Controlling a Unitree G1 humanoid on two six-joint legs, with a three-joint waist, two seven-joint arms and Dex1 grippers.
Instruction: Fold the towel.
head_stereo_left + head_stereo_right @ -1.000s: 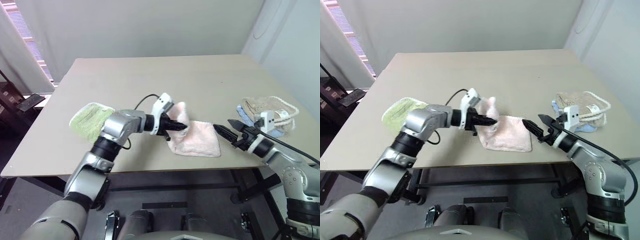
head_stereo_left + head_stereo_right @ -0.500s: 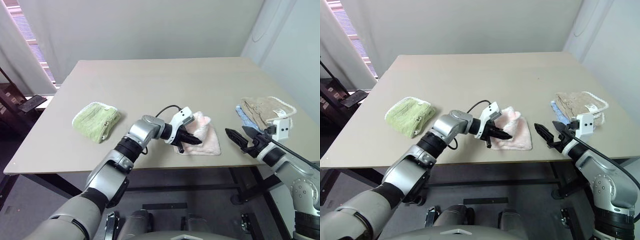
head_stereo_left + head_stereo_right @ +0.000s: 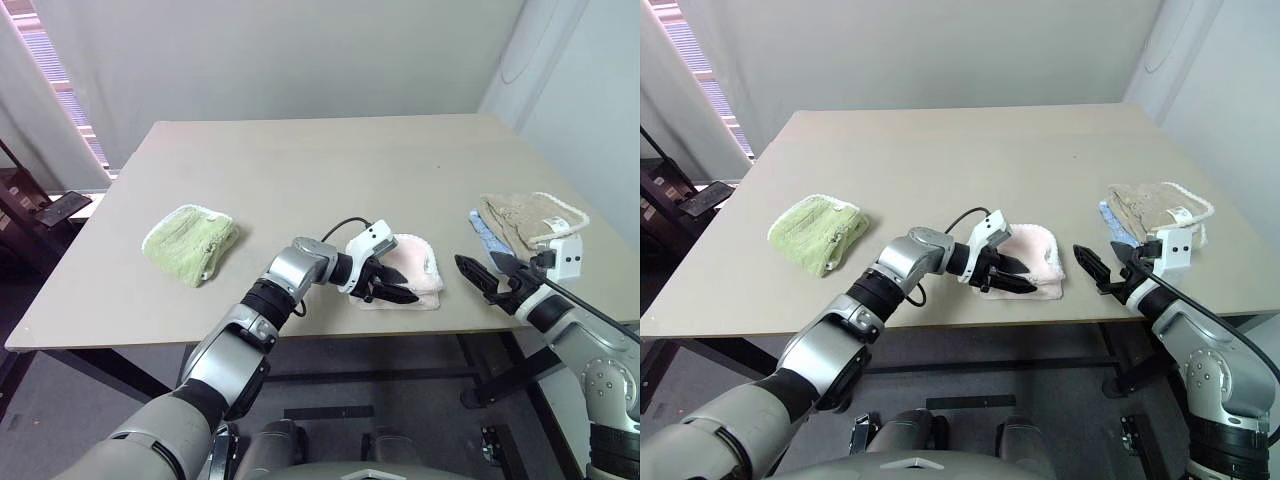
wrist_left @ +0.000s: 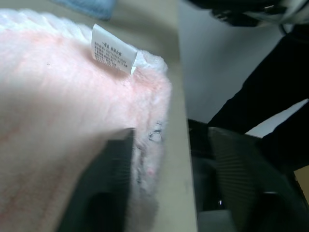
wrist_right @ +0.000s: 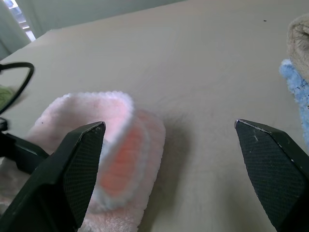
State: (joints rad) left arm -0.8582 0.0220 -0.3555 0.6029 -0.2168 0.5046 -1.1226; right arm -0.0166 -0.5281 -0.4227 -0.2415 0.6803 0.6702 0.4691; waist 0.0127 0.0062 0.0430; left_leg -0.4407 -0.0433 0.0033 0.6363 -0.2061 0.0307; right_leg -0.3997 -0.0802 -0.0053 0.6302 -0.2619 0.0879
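Note:
The pale pink towel [image 3: 412, 268] lies folded into a small thick bundle near the table's front edge, its white tag [image 4: 114, 49] showing in the left wrist view. My left gripper [image 3: 393, 291] rests low at the bundle's near side and is open. One finger [image 4: 108, 186] lies over the pink pile; the other finger [image 4: 241, 179] is nearer the table edge. To the right of the towel and apart from it, my right gripper [image 3: 1102, 272] hovers open with nothing between its fingers [image 5: 72, 169].
A folded green cloth [image 3: 190, 240] sits at the left of the beige table [image 3: 300, 160]. A beige towel [image 3: 530, 213] lies on a blue cloth [image 3: 484, 230] at the right edge, just behind my right gripper. The table's front edge runs close under the towel.
My left gripper carried the raised part of the towel rightward and down onto the rest, making a smaller bundle, then opened and let go. The right gripper drew slightly to the right.

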